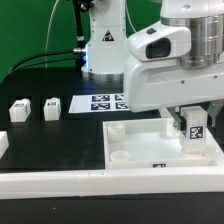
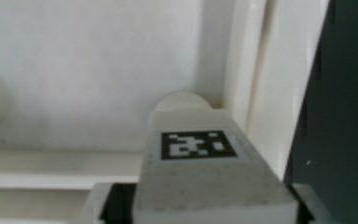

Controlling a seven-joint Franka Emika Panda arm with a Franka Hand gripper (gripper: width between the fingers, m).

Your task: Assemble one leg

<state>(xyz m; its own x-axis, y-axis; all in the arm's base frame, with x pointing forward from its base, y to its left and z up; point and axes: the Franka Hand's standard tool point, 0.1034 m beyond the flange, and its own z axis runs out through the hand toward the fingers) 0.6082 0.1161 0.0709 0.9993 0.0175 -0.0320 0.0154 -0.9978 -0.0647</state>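
Observation:
My gripper (image 1: pixel 194 130) is shut on a white leg (image 1: pixel 196 128) with a black-and-white marker on its face. It holds the leg upright over the front right corner of the large white tray-like piece (image 1: pixel 140 150) as seen in the exterior view. In the wrist view the leg (image 2: pixel 197 150) fills the space between my fingers (image 2: pixel 114 200), its tip pointing toward the tray's corner (image 2: pixel 238 90). Two more legs (image 1: pixel 19 110) (image 1: pixel 52 108) stand on the black table at the exterior view's left.
The marker board (image 1: pixel 108 102) lies behind the tray. A white block (image 1: pixel 3 146) sits at the left edge. A white rail (image 1: pixel 110 183) runs along the front. The robot's base (image 1: pixel 103 45) stands at the back.

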